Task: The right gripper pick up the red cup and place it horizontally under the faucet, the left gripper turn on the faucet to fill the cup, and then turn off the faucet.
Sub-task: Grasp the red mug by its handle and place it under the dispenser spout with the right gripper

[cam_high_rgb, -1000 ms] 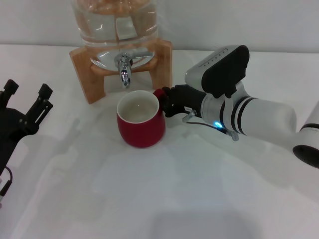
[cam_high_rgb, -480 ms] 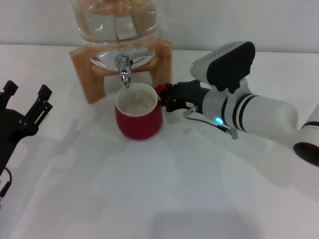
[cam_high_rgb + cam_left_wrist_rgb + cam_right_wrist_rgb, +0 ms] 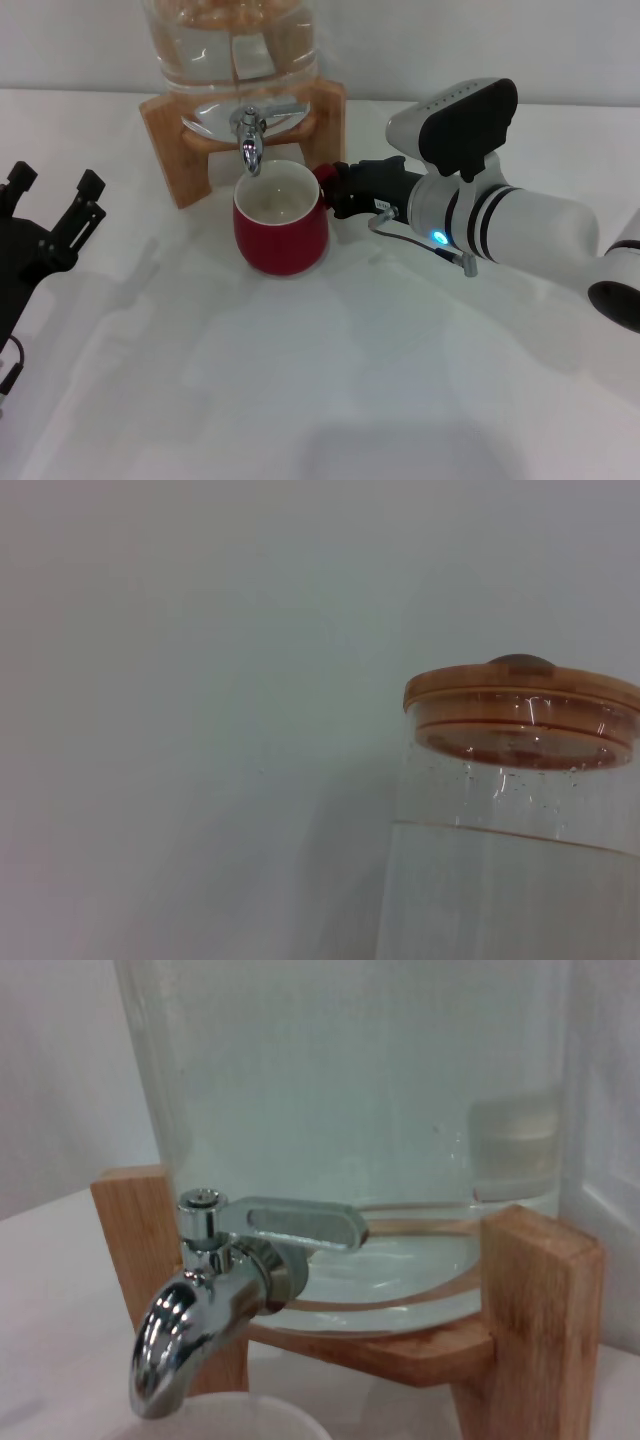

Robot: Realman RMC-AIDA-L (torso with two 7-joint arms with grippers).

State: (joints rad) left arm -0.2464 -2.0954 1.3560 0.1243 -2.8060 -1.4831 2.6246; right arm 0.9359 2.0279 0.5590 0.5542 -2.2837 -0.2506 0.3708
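Observation:
The red cup (image 3: pixel 281 232) stands upright on the white table, its white inside showing, with its rim just under the spout of the chrome faucet (image 3: pixel 248 138). My right gripper (image 3: pixel 333 192) reaches in from the right and is shut on the cup's red handle. In the right wrist view the faucet (image 3: pixel 215 1270) fills the foreground, its lever lying level, and the cup's white rim (image 3: pixel 225 1422) peeks in below the spout. My left gripper (image 3: pixel 55 200) rests at the table's left edge, far from the faucet, fingers spread open.
The clear glass water jar (image 3: pixel 232 45) sits on a wooden stand (image 3: pixel 170 130) at the back of the table. In the left wrist view the jar's wooden lid (image 3: pixel 522 705) shows against a plain wall. White table (image 3: pixel 320 380) spreads in front.
My right gripper has pushed the cup back and slightly left, bringing its rim under the spout. The left arm has not moved.

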